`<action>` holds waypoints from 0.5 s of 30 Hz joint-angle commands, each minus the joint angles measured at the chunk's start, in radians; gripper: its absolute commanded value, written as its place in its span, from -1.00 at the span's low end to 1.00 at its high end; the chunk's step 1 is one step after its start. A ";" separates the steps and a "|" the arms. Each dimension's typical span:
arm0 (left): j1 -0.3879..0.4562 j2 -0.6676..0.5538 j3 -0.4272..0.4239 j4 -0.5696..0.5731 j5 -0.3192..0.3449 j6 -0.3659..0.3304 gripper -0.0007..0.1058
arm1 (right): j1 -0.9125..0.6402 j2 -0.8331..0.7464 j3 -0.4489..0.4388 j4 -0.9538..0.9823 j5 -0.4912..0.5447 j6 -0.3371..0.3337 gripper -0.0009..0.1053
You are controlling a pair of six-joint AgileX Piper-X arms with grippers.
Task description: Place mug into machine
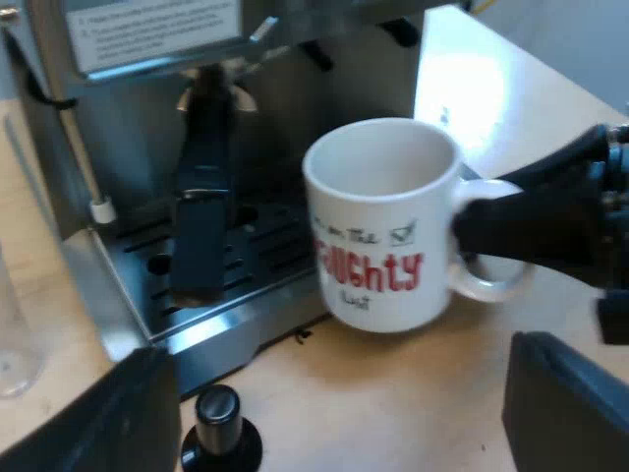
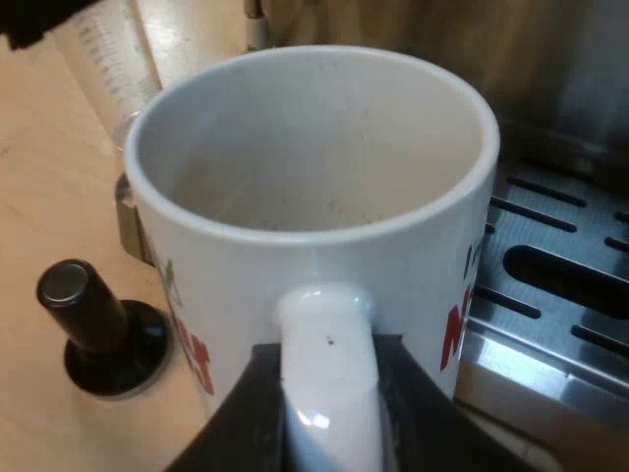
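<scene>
mug [image 1: 378,226]: white with red lettering, nothing in it, upright, right at the front edge of the drip tray [image 1: 246,261] but not on it yet; we can't tell if its base touches the table [image 1: 393,393]
right gripper [image 2: 326,413]: our fingers are clamped on both sides of the mug's handle, holding it
left gripper [image 1: 334,428]: our fingers are spread wide with nothing between them, over the table in front of the machine [image 1: 128,128]
holder [image 1: 201,197]: locked into the machine's front, its dark handle sticking out over the drip tray
tamper [image 1: 218,428]: black knob, standing on the table near the tray's front, apart from the mug
measuring glass [image 2: 98,49]: on the table just beyond the mug, beside the machine
</scene>
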 commanded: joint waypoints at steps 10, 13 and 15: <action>0.082 0.000 0.074 -0.019 0.145 0.032 0.30 | -0.001 0.097 -0.026 -0.213 0.059 -0.025 -0.98; 0.082 0.000 0.077 -0.027 0.146 0.037 0.30 | -0.001 0.123 -0.026 -0.245 0.080 -0.027 -0.98; 0.082 0.000 0.077 -0.043 0.146 0.043 0.30 | -0.001 0.142 -0.026 -0.270 0.080 -0.027 -0.98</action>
